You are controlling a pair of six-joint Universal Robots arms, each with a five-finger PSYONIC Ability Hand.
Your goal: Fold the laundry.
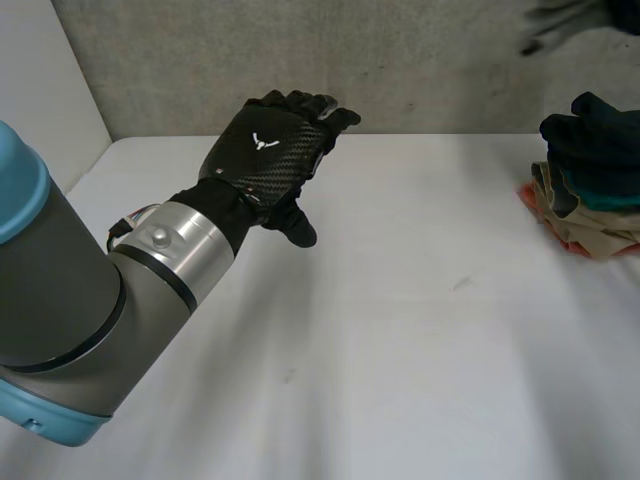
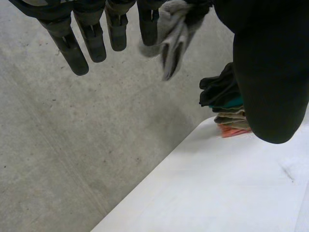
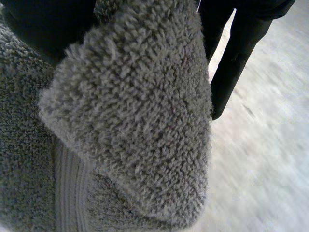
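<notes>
A grey terry towel (image 3: 130, 121) lies bunched against my right hand (image 3: 231, 53), whose fingers and thumb close round it. In the left wrist view the same grey towel (image 2: 174, 34) dangles in the air in front of the wall, held from above by the right hand (image 2: 195, 6). My left hand (image 1: 270, 150) hovers over the middle part of the white table (image 1: 400, 340), open, with its fingers (image 2: 82, 46) straight and nothing in it. The left hand is well apart from the towel.
A stack of folded clothes (image 1: 590, 190), dark on top with teal, tan and orange layers below, sits at the table's far right edge. Beyond the table's far edge is a grey wall (image 2: 72, 145). My left arm (image 1: 90, 300) crosses the near left.
</notes>
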